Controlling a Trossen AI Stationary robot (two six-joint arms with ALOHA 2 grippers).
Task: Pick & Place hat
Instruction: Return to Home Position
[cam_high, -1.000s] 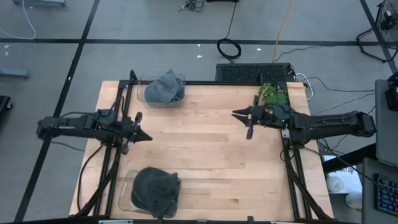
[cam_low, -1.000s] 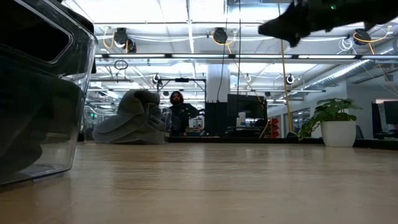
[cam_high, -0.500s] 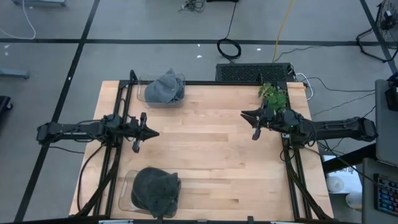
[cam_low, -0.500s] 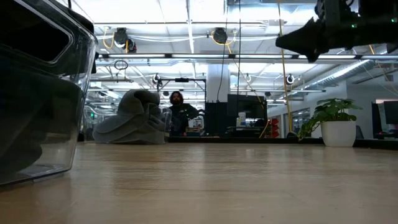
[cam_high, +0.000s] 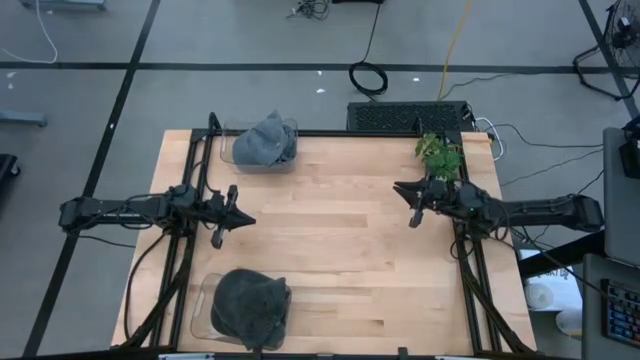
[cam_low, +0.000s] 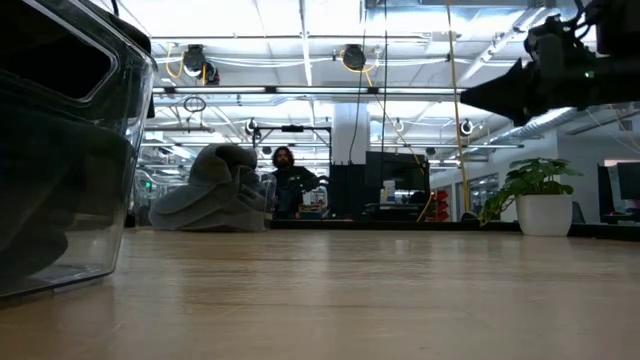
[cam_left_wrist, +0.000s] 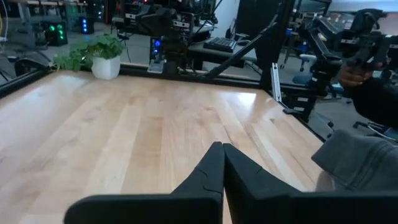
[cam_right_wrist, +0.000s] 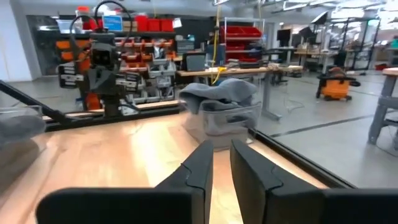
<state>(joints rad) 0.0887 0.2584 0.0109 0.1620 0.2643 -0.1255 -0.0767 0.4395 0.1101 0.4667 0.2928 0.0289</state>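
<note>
A: What sits nearest?

B: The near bin (cam_high: 198, 300), clear hard plastic with rounded corners, at the near left of the tabletop (cam_high: 330, 260), which is pale planked wood with a smooth face. The black cap (cam_high: 250, 308) lies inside it, a soft, matte, dark fabric dome that fills the bin and bulges over its right rim.

A: Which way does it point?

B: Crown up. From above it looks nearly round, so I cannot tell a long axis or where the brim faces.

A: And the arms?

B: The left gripper (cam_high: 250, 218) hangs over the left side, between the two bins, pointing right, its jaws closed tip to tip on nothing. The right gripper (cam_high: 397, 186) is over the right side, well above the wood, pointing left, jaws parted by a narrow gap and empty.

A: Farther back?

B: The far bin (cam_high: 237, 152), clear like the first, holds a crumpled grey cap (cam_high: 265, 138) heaped above its rim. A leafy plant (cam_high: 438, 153) in a white pot stands at the far right corner. Beyond the tabletop, a person (cam_low: 285, 180) stands in the room.
</note>
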